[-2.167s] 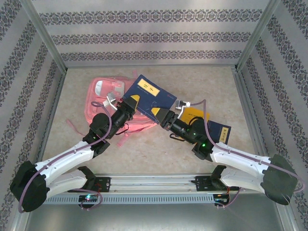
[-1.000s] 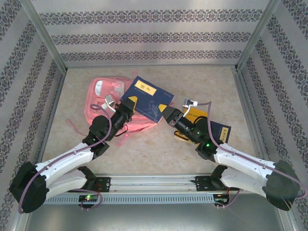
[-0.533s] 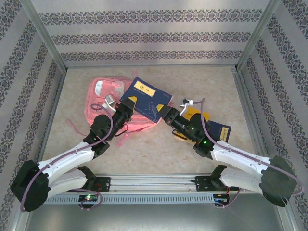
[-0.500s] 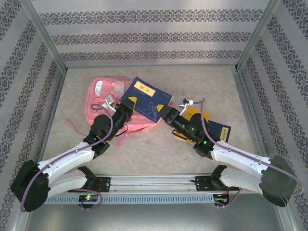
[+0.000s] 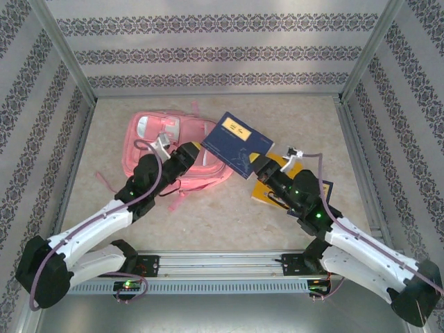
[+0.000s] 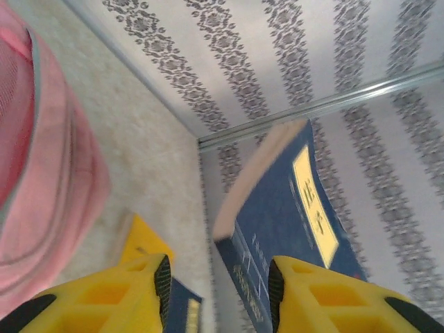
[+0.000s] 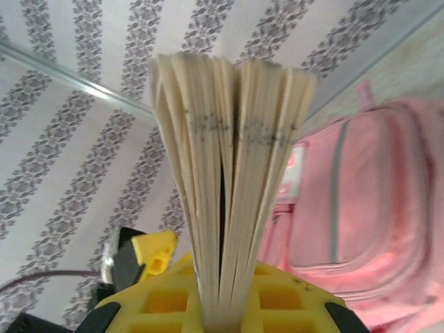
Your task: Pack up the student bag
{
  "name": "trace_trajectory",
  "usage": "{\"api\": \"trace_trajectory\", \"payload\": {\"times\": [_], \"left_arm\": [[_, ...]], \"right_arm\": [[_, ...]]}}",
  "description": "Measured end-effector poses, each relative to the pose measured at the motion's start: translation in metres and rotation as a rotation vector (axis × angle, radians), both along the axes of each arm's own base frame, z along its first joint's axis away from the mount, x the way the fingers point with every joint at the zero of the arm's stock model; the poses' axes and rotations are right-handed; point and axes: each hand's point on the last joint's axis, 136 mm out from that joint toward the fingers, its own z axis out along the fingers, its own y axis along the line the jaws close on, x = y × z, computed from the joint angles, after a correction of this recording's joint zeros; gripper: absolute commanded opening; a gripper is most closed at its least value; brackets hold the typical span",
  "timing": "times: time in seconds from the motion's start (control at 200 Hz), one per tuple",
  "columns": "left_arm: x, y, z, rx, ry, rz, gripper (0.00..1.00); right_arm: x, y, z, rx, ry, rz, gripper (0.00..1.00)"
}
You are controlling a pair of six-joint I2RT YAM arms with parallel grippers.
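On the left half of the table [image 5: 229, 215] you have the student bag [image 5: 156, 139], a soft pink backpack lying flat towards the back, its straps trailing to the near left. Your left hand [image 5: 194, 149] sits over the bag's right edge; it is well clear of the fabric. The left wrist view shows its yellow fingers [image 6: 139, 291] spread apart with nothing between them, pink fabric off to their left and the book beyond the gap. Next comes a blue book [image 5: 236, 137] with a yellow label on its cover, held tilted near the middle of the table, its left corner over the right part of the bag as seen from above. Your right hand [image 5: 258, 165] pinches this book by the middle of its right edge; the right wrist view shows the fanned cream page edges clamped between the two yellow fingers, with the pink bag behind to the right. Under your right arm a yellow book [image 5: 283, 163] lies on the table, and a second blue book [image 5: 325, 189] lies just beside it, further right.
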Motion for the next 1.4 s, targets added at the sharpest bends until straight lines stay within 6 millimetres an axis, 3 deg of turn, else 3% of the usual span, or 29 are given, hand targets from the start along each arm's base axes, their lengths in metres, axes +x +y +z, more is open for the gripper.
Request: {"api": "trace_trajectory", "payload": {"times": [0.13,0.385,0.535,0.679,0.829,0.989,1.144,1.264,1.404], "left_arm": [[0.03,-0.012,-0.012,0.164,0.051,-0.071,0.46],[0.082,-0.039,-0.081,0.52,0.214,-0.249,0.47],[0.1,-0.024,-0.107,0.668,0.265,-0.268,0.46],[0.116,-0.011,-0.112,0.742,0.279,-0.262,0.46],[0.127,-0.008,-0.117,0.766,0.289,-0.272,0.44],[0.135,-0.017,-0.134,0.761,0.319,-0.312,0.38],[0.133,-0.026,-0.157,0.731,0.371,-0.36,0.16],[0.13,-0.031,-0.159,0.704,0.382,-0.385,0.02],[0.128,-0.032,-0.158,0.682,0.384,-0.405,0.0]], "right_arm": [[-0.005,-0.027,-0.019,-0.063,0.03,-0.066,0.0],[-0.014,-0.056,-0.058,-0.163,0.093,-0.121,0.0],[-0.02,-0.063,-0.064,-0.194,0.096,-0.123,0.0],[-0.021,-0.067,-0.067,-0.213,0.101,-0.128,0.0],[-0.018,-0.071,-0.077,-0.226,0.121,-0.137,0.0],[-0.013,-0.076,-0.088,-0.238,0.158,-0.148,0.0],[-0.009,-0.082,-0.089,-0.231,0.17,-0.161,0.0],[-0.008,-0.085,-0.09,-0.222,0.173,-0.164,0.0],[-0.008,-0.085,-0.1,-0.229,0.197,-0.153,0.0]]}}
